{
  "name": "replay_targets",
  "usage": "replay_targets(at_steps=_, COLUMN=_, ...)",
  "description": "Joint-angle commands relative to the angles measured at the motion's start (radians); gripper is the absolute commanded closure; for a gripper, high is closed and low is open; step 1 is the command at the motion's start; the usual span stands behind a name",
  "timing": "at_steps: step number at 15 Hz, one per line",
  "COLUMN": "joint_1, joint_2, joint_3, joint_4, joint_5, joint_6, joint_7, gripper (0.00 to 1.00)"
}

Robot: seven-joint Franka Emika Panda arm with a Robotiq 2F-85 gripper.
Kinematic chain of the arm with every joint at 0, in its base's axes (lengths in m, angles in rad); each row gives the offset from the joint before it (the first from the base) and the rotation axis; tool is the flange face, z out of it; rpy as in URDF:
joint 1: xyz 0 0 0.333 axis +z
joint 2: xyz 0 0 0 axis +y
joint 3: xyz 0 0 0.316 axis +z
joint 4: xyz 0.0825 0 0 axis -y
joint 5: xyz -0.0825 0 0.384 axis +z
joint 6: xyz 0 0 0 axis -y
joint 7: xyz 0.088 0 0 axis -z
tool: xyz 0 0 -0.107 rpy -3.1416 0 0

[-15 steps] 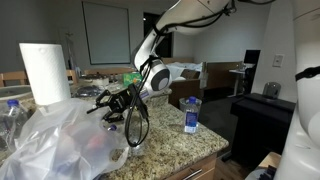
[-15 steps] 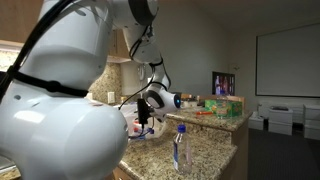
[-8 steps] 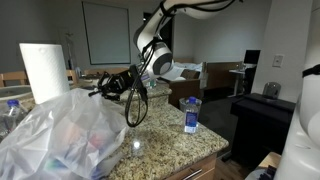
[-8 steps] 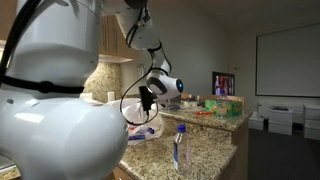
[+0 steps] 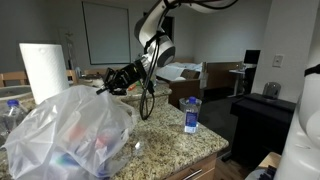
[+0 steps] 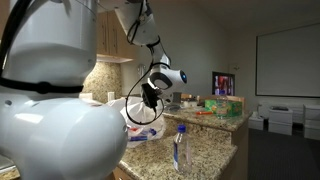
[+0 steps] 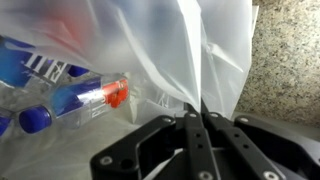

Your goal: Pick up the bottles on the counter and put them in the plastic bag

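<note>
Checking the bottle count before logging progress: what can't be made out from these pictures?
Plastic bag: in an exterior view its crinkled film blurs the contents; no count possible.
Bottles: in the wrist view, seen partly through film and cut off by the left edge.
Counter: in an exterior view the robot's white body hides its left part.
Far-left bottle: partly behind the bag, at the picture's edge.

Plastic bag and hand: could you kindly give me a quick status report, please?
Hand shut, pinching the plastic bag. Several bottles inside it. One bottle upright on the counter, apart from the bag. Nothing seen blocking it.
</note>
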Motion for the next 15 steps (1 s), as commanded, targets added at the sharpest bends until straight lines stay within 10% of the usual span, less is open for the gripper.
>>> replay_targets(at_steps=1, joint_1=-0.017, joint_2=-0.016, joint_3=0.002, joint_4=0.008, joint_5=-0.103, joint_6=-0.002, joint_7=0.063, gripper=1.00)
replay_targets(at_steps=5, joint_1=-0.024, joint_2=-0.026, joint_3=-0.003, joint_4=0.017, joint_5=-0.150, joint_6=-0.024, joint_7=0.054, gripper=1.00)
replay_targets(at_steps=6, joint_1=-0.025, joint_2=-0.026, joint_3=-0.002, joint_4=0.021, joint_5=-0.154, joint_6=-0.036, joint_7=0.055, gripper=0.74)
replay_targets(at_steps=15, joint_1=-0.042, joint_2=-0.060, joint_3=-0.015, joint_4=0.047, joint_5=-0.306, joint_6=-0.149, joint_7=0.096, gripper=0.23)
